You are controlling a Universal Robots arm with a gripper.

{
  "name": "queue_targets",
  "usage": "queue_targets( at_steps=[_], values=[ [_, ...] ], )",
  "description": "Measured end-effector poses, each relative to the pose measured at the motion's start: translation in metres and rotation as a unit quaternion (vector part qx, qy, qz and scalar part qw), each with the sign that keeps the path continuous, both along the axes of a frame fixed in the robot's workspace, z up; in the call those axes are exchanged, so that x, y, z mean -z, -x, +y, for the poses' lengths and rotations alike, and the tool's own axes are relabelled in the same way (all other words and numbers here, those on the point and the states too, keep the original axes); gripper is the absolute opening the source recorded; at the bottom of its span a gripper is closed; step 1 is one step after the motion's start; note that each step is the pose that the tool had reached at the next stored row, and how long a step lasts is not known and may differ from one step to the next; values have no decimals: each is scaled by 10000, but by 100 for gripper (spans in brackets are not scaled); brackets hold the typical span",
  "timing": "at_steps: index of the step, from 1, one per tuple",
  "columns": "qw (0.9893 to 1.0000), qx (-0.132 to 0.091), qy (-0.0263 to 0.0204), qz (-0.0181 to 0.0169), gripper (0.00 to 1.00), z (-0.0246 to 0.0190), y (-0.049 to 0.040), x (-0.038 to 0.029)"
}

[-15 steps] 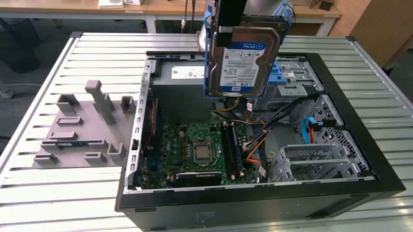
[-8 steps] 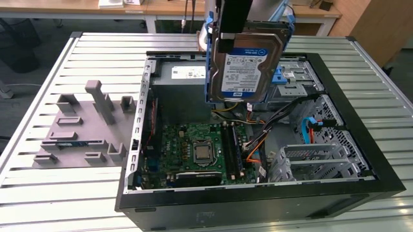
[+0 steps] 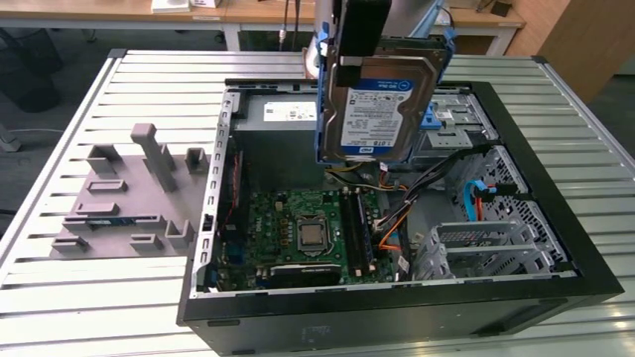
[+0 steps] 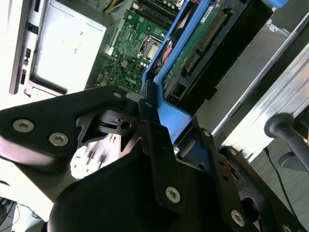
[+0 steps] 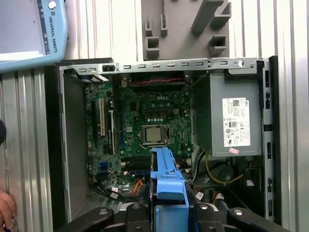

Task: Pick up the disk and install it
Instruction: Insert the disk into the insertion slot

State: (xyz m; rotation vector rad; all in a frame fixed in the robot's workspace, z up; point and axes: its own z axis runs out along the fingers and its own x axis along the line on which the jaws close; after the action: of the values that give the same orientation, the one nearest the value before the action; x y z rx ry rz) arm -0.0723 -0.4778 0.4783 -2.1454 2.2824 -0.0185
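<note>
The disk, silver with a white-and-blue label and a blue carrier frame, hangs upright on edge above the open computer case, over its far middle. My gripper grips it from above and is shut on its top edge. In the second wrist view the black fingers clamp the blue carrier, with the disk's green circuit board facing the camera. In the first wrist view the carrier's blue edge stands out from the gripper above the motherboard.
The grey power-supply box sits at the case's far end. A metal drive cage with cables lies at the exterior view's right. A grey foam fixture rests on the slatted table. A person's hand shows beside the case.
</note>
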Motion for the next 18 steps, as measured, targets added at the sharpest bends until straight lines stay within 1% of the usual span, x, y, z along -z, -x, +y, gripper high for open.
queue_targets(
  at_steps=[3,7,11,13,16,18],
  values=[
    [10000,0,-2,0,36,-104,0,9],
    [10000,0,-2,0,36,-204,0,17],
    [10000,0,-3,0,36,-257,-6,22],
    [10000,0,-2,4,36,-299,-35,28],
    [10000,0,-1,10,36,-336,-96,44],
    [10000,0,-3,10,36,-360,-99,54]
  ],
)
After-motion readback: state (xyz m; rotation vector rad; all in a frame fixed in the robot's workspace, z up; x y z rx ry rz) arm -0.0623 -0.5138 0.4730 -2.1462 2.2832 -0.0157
